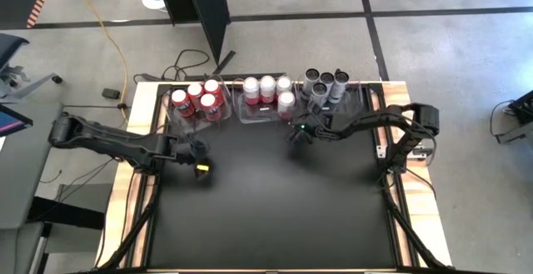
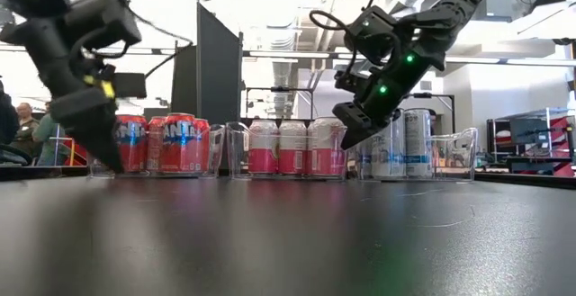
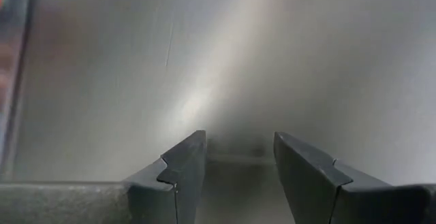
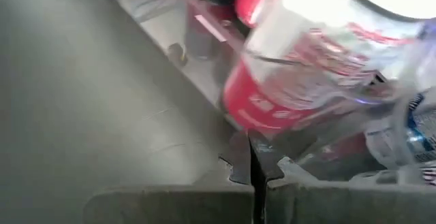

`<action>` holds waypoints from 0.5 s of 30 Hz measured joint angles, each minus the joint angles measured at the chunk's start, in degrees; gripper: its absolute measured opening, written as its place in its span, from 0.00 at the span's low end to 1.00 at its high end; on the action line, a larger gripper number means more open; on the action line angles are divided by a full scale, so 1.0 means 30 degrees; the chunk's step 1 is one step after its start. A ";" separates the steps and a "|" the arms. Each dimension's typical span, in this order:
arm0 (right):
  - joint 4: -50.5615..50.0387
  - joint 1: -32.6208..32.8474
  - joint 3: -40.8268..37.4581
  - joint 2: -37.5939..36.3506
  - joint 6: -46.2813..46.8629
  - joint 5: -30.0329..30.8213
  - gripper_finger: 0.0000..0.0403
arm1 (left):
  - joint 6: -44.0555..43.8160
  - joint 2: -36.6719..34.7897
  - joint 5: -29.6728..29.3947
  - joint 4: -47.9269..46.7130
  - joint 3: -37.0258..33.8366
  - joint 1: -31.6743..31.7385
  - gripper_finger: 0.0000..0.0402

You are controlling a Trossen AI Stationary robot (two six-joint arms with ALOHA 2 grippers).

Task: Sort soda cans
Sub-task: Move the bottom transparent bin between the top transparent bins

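We see the left gripper (image 1: 201, 169) left of centre, fingers narrowly parted and empty, and the right gripper (image 1: 297, 134) closed tight near the pink-and-white cans (image 1: 268, 90).

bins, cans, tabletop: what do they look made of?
Bins: clear, glossy plastic by the look; the cans show straight through the walls.
Red cans: probably printed metal with a sheen; silvery tops in the high view.
Pink-and-white cans and grey/silver cans: likely the same.
Tabletop: dark, smooth, semi-matte sheet with soft reflections; material unclear.
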 joint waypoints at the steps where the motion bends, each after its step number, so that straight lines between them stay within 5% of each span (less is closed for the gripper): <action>1: 0.0000 0.0174 0.0000 0.0000 -0.0104 0.0007 0.00 | -0.0362 0.0101 0.0000 0.0000 -0.0282 0.0007 0.42; 10: 0.0073 0.1106 0.0000 0.0000 -0.0477 -0.0113 0.00 | -0.3632 0.0295 -0.0084 -0.1006 -0.1558 0.0611 0.42; 15: 0.0175 0.1119 0.0000 0.0000 -0.0470 -0.0116 0.00 | -0.5206 0.0288 -0.1677 -0.2099 -0.1589 0.1682 0.42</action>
